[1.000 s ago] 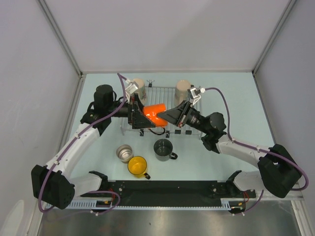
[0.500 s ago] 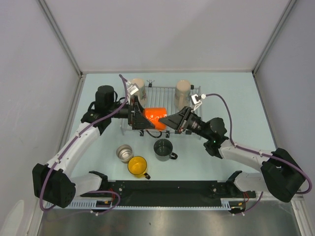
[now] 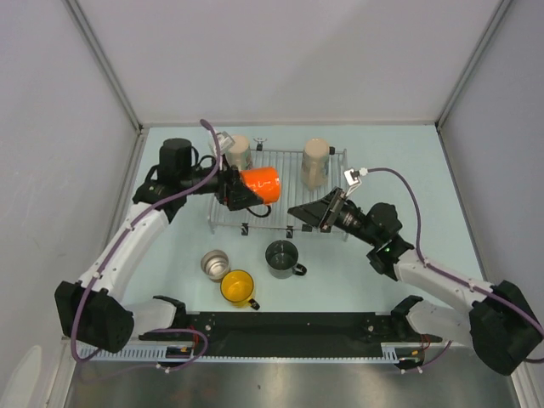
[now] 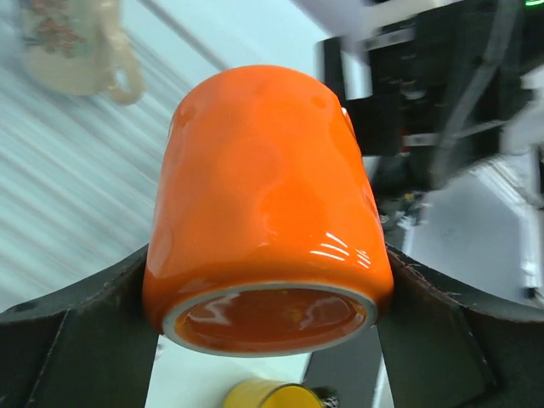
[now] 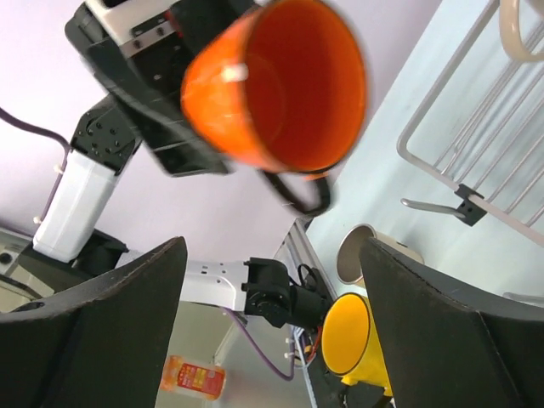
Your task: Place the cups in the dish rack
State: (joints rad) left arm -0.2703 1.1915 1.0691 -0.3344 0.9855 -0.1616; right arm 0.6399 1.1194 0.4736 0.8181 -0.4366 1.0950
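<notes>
On the left, the left gripper is clamped on the shiny orange-red mug, with one black finger on each side. The mug hangs in the air over the left part of the flat silver wire dish rack. It lies on its side. Its bottom faces the left arm and its open mouth faces right, toward the right gripper. A dark handle sticks out of its side.

Just past it, at the far left corner of the rack, stands a beige mug. On the table, nearer the arms, sit a small shiny steel cup, a yellow cup and a dark grey mug. A second beige mug stands at the far side of the rack, more to the right.

The right gripper is at the near edge of the rack. Its fingers are wide apart and hold nothing.

I think the left arm must turn the orange-red mug and set it on the bare wires right below.
</notes>
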